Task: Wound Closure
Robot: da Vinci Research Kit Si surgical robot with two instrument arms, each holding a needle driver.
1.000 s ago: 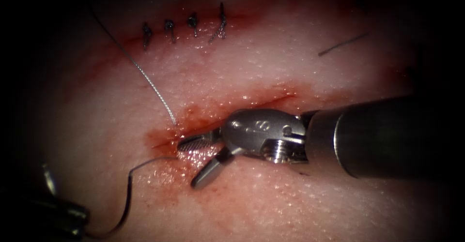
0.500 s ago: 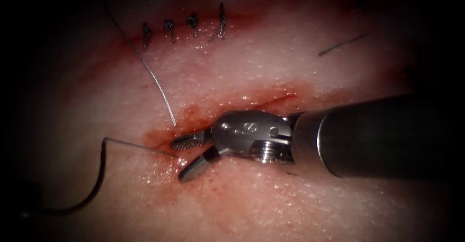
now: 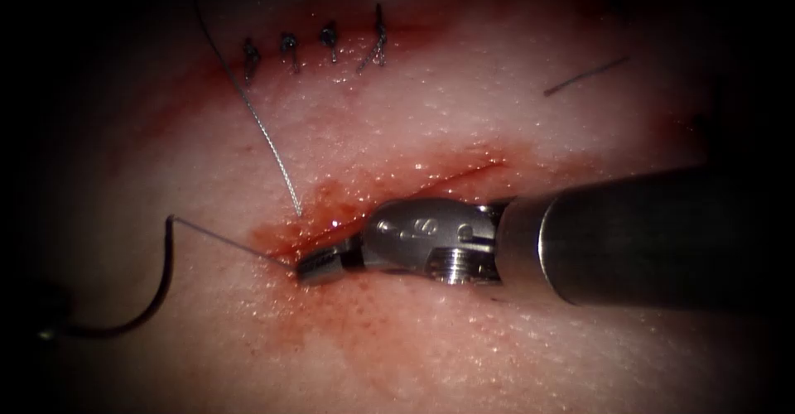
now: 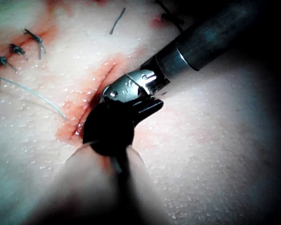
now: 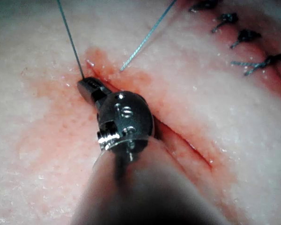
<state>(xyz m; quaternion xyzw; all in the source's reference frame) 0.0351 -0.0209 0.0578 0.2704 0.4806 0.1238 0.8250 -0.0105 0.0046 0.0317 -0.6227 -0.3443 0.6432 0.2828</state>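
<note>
Right claw [image 3: 319, 262] closed, low, angled leftward.

The endoscope looks down on the cut [image 3: 397, 186] from above and in front; both wrist cameras look along their shafts, sharing it [image 5: 178, 136] closely.

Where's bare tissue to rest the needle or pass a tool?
Free: the tissue below the shaft of the right tool, and the band between the stitches and the cut. Crowded: the cut's left end, where its shut jaws meet the thread (grip unclear); farther left the needle hangs outside the tissue, toward the left tool.
</note>
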